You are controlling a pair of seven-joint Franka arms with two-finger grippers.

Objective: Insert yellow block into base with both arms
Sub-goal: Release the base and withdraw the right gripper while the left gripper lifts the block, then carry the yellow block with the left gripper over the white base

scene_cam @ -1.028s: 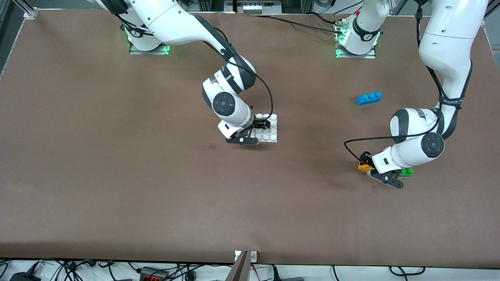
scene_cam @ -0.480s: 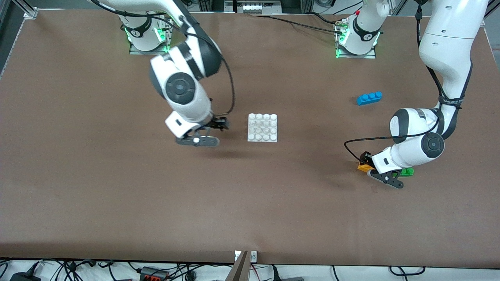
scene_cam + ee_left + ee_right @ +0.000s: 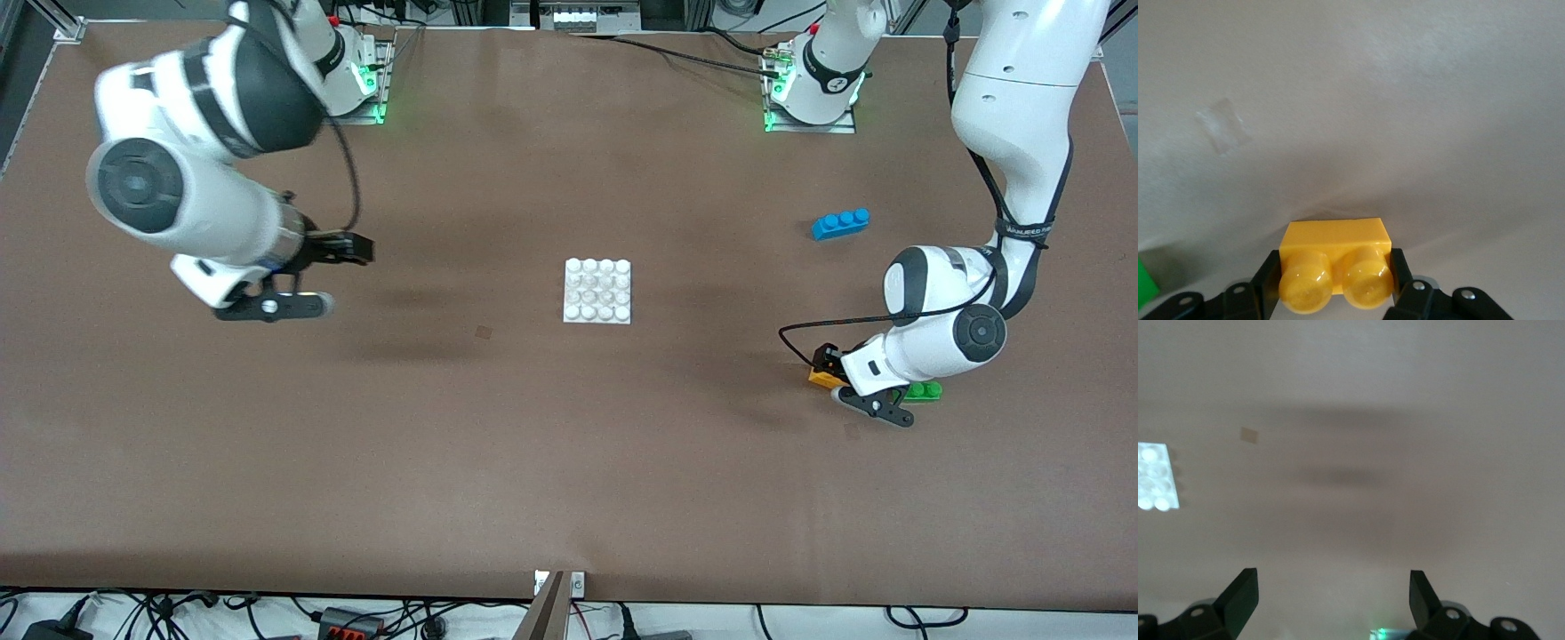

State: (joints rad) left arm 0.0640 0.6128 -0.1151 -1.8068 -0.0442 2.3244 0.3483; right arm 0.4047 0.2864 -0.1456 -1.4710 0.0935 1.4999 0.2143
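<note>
The yellow block [image 3: 821, 377] is a small two-stud brick toward the left arm's end of the table. My left gripper [image 3: 825, 366] is shut on it, low at the table. In the left wrist view the yellow block [image 3: 1336, 265] sits between the two black fingers [image 3: 1269, 273], which touch its sides. The white studded base [image 3: 597, 291] lies flat in the middle of the table, with nothing on it. It also shows at the edge of the right wrist view [image 3: 1157, 477]. My right gripper [image 3: 358, 250] is open and empty, raised over bare table toward the right arm's end.
A green brick [image 3: 925, 391] lies right beside the left gripper, partly hidden by the wrist, and its corner shows in the left wrist view [image 3: 1145, 283]. A blue three-stud brick [image 3: 840, 223] lies farther from the front camera. A small tan mark [image 3: 483, 332] is on the table near the base.
My right gripper has left the base, risen and swung toward the right arm's end of the table. The base stays in place. My left gripper with the yellow block has barely shifted.
</note>
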